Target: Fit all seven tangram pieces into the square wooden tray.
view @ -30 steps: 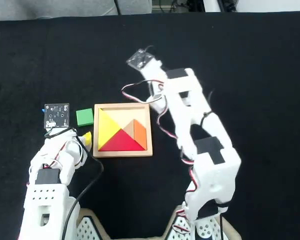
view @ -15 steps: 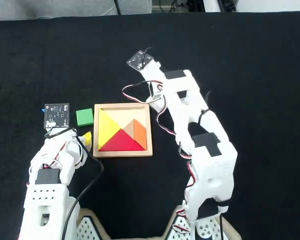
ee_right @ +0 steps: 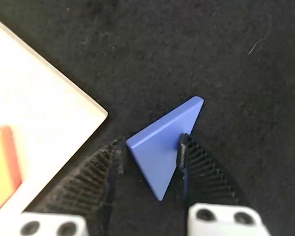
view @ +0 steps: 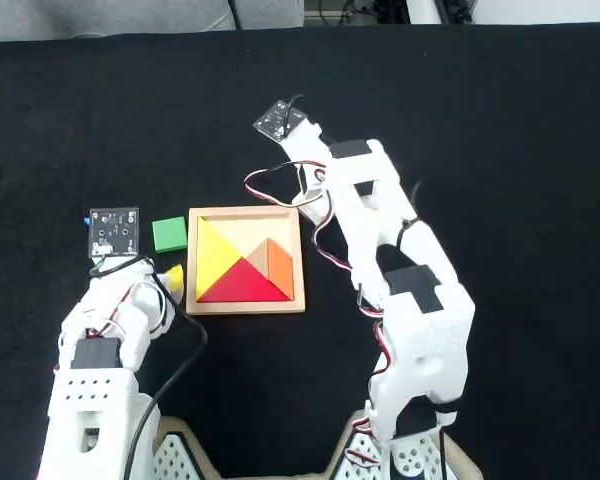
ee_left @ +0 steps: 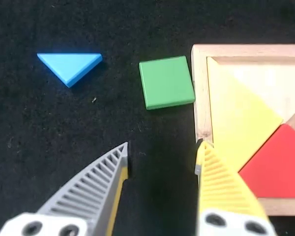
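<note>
The square wooden tray (view: 245, 303) holds a yellow triangle (view: 213, 257), a red triangle (view: 243, 284), an orange piece (view: 281, 264) and a tan piece (view: 256, 257). A green square (view: 169, 234) lies just left of it. My left gripper (ee_left: 162, 153) hovers open in front of the green square (ee_left: 166, 82), close to the tray's rim (ee_left: 199, 93). Farther out lies a light blue triangle (ee_left: 69, 65). My right gripper (ee_right: 148, 147) is beyond the tray's far right corner (ee_right: 64, 103), part open over a dark blue triangle (ee_right: 164, 135) that rests on the cloth.
Black cloth covers the table (view: 500, 150), with open room to the right and at the back. The right arm (view: 380, 230) stretches along the tray's right side. The left arm (view: 110, 320) sits at the front left.
The right arm has shifted slightly to the left along the tray's side. The left arm and the pieces have kept still.
</note>
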Robot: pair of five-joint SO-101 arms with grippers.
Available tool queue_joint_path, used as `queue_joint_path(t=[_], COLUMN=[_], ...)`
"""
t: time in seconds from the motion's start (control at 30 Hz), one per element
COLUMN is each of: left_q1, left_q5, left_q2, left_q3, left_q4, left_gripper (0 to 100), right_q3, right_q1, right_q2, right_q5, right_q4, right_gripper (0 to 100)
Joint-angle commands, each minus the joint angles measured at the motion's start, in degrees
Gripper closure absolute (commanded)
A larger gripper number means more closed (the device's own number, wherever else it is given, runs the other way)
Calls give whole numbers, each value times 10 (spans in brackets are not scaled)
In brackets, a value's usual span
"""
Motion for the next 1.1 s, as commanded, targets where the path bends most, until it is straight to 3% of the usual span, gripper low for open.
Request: queue_joint_path(t=[0.0,0.33,0.8,1.07], left_q1=[7,7,7,7], left_q5=[-4,-4,-4,-4], left_q2=[-7,-7,-7,-7], left_q3=[-4,-4,-4,-3], left_q4=[-4,-4,-5,-7], left_gripper=[777,777,777,777], right_q3=[-18,-68,-88,-85], right_q1=[12,16,35,60], right_q2=[18,54,47,-42], right_q5=[7,12,34,37], right_q4=[18,62,50,127], right_gripper=[799,802,939,987])
